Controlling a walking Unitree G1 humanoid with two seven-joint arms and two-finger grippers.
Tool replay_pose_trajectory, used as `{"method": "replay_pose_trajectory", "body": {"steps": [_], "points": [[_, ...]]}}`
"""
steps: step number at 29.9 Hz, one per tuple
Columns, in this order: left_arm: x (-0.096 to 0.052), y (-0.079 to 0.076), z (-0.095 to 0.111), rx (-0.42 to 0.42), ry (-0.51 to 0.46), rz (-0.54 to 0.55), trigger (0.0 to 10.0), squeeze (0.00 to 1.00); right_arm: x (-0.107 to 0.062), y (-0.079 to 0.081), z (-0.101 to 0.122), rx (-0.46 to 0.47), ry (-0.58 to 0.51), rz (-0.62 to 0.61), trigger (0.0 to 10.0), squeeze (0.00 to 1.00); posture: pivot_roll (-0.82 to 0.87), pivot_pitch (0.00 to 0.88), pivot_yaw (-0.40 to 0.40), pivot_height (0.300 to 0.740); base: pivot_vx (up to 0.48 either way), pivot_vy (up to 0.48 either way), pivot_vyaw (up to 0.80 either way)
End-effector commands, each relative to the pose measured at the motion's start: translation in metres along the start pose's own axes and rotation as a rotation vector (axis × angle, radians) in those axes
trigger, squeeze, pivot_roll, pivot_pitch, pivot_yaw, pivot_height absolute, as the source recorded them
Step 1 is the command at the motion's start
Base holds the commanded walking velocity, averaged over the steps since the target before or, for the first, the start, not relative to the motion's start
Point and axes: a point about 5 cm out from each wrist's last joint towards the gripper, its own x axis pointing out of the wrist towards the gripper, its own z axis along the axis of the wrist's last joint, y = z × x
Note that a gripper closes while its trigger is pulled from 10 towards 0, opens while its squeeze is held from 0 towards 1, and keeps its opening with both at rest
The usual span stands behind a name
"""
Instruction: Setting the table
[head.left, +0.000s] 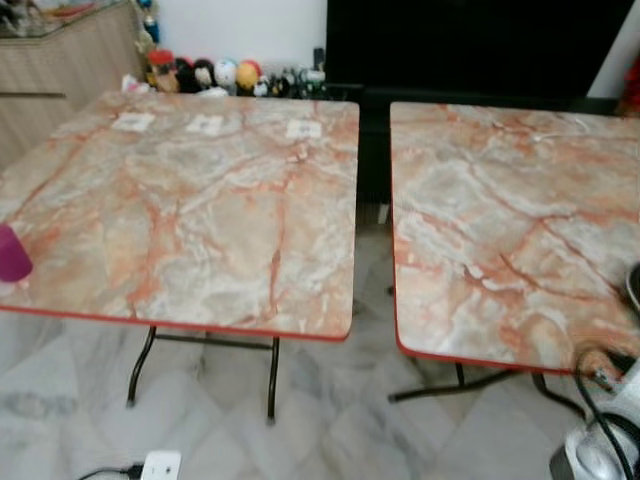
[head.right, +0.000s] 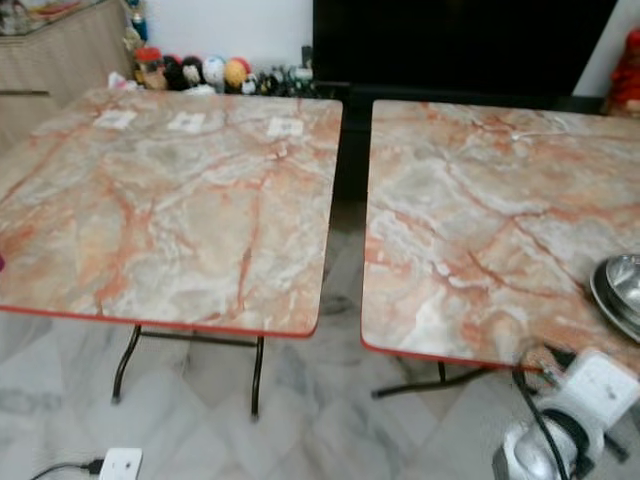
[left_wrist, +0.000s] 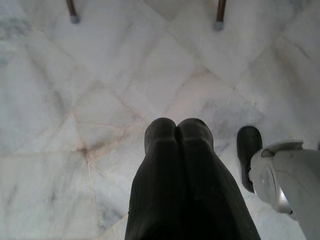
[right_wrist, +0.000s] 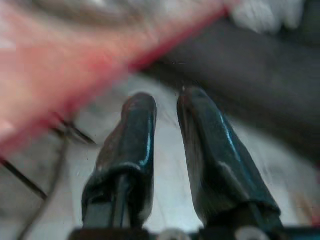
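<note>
Two marble-patterned tables with red edges stand side by side, the left table (head.left: 200, 200) and the right table (head.left: 500, 220). A magenta cup (head.left: 12, 255) sits at the left table's near left edge. Stacked steel bowls (head.right: 620, 290) rest at the right table's right edge. Three white cards (head.left: 205, 124) lie along the left table's far side. My right arm (head.right: 585, 400) is low in front of the right table, and its gripper (right_wrist: 167, 102) is open and empty beside the red table edge, in a blurred view. My left gripper (left_wrist: 176, 131) hangs shut over the marble floor.
A narrow gap (head.left: 372, 200) separates the tables, and their folding metal legs (head.left: 272, 380) stand beneath. Plush toys (head.left: 205, 75) and a black cabinet (head.left: 470, 45) line the far wall, with a wooden cabinet (head.left: 60, 70) at far left. A white plug (head.left: 160, 465) lies on the floor.
</note>
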Motion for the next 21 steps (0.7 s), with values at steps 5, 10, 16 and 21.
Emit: {"method": "replay_pose_trajectory", "body": {"steps": [5,10,16,21], "points": [[0.0,-0.002,-0.002,-0.004,0.006,-0.001,10.0,0.0,0.008,0.014,-0.033,-0.057,0.206,0.032,10.0,0.0,0.01,0.0,-0.032,0.74,0.0,0.0,0.0],[0.001,-0.004,0.003,-0.003,-0.008,-0.004,10.0,0.0,-0.006,0.048,-0.075,-0.213,0.463,0.369,10.0,0.0,0.0,0.0,-0.028,0.74,0.0,0.0,0.0],[0.002,-0.004,0.007,-0.012,-0.02,-0.003,10.0,0.0,-0.05,0.068,-0.116,-0.743,0.44,0.951,10.0,0.0,0.0,0.0,-0.017,0.74,0.0,0.0,0.0],[0.002,0.0,0.008,-0.021,-0.036,0.011,10.0,0.0,-0.066,0.053,-0.139,-0.956,0.448,1.085,10.0,0.0,0.03,0.0,-0.007,0.74,0.0,0.0,0.0]]}}
